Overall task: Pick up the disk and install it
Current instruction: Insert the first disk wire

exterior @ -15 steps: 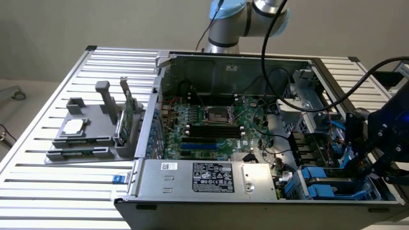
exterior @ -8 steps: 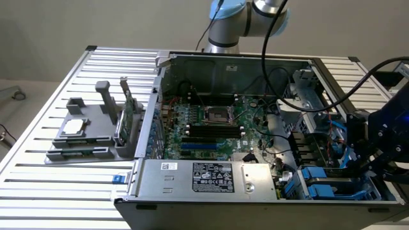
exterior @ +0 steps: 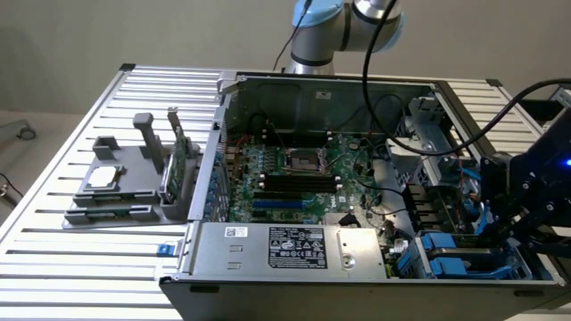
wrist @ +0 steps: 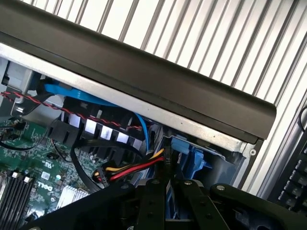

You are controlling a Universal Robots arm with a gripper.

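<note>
Jaws at the drive bay, disk sitting in it: install is looking close, but seating not confirmed.

Jaws (wrist: 165,184) are standing narrow, almost together, hanging just over the blue-railed disk (exterior: 464,256) in the bay at the case's front corner, on the exterior view's right. I can't tell if they are pinching anything. I'm reading the disk as lying in its slot, lock-in unverified. Red-yellow cables (wrist: 139,167) are crossing right beside the jaws, so I'm seeing a snag risk. The case wall (wrist: 144,72) is running close along the outer side, leaving tight room there. Space is opening up toward the motherboard (exterior: 295,180). The PSU (exterior: 285,247) is bounding the bay on the exterior view's left, and the slatted desk (exterior: 71,267) is lying beyond.
</note>
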